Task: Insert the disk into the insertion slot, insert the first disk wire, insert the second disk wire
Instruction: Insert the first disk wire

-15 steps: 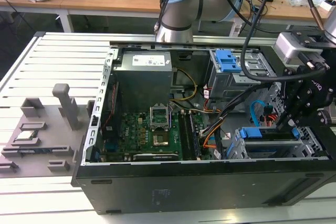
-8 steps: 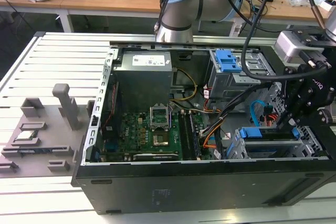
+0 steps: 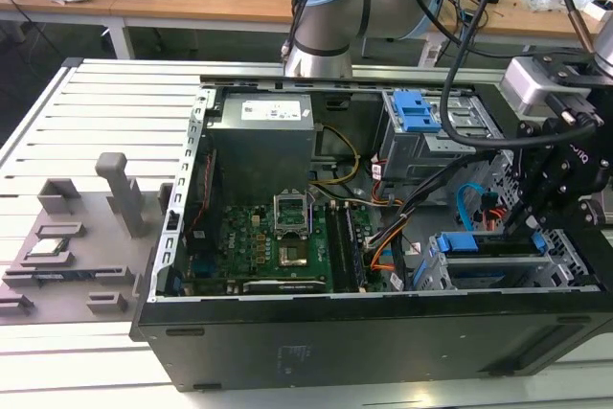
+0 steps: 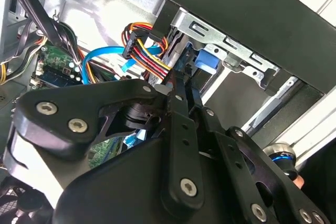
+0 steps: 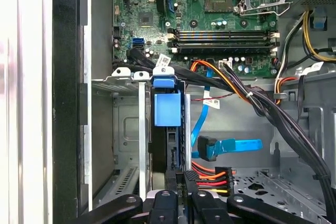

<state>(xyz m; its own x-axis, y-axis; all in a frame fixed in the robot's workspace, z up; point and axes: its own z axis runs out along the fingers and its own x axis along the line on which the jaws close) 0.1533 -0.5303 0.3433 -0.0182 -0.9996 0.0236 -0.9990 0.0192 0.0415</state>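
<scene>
From where I stand, the gripper (image 5: 185, 187) is pinched narrow on the dark plug of the first wire (image 5: 210, 179), holding it right at the back edge of the disk (image 5: 167, 109). The disk sits down in the slot (image 5: 140, 129), so that step looks done. Whether the plug is seated I can't tell. The blue cable (image 5: 231, 146) lies loose just beside, its plug unconnected.

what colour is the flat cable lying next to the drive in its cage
Light blue. The flat cable shows best in the first wrist view.
</scene>
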